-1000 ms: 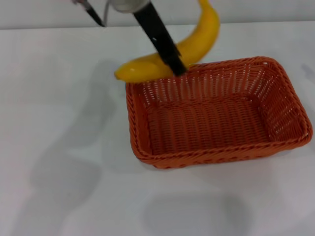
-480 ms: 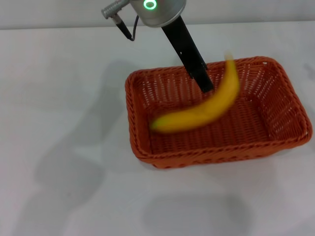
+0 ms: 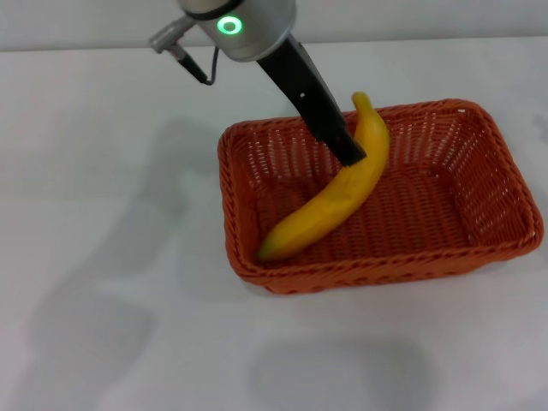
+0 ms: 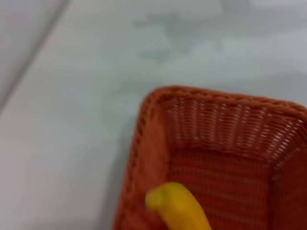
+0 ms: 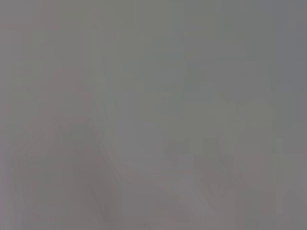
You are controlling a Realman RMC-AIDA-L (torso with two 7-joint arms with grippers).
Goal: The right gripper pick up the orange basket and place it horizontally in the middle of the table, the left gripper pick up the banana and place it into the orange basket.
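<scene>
White table (image 3: 103,171); banana (image 3: 330,201) inside orange basket (image 3: 505,184)

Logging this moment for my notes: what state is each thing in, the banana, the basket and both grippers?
banana: inside the basket, lying slantwise, its upper end leaning at the far rim.
orange basket: upright on the table, lengthwise across, open.
left gripper: over the basket's far side, black finger against the banana; opening, not gripping it.
right gripper: not in view.
</scene>
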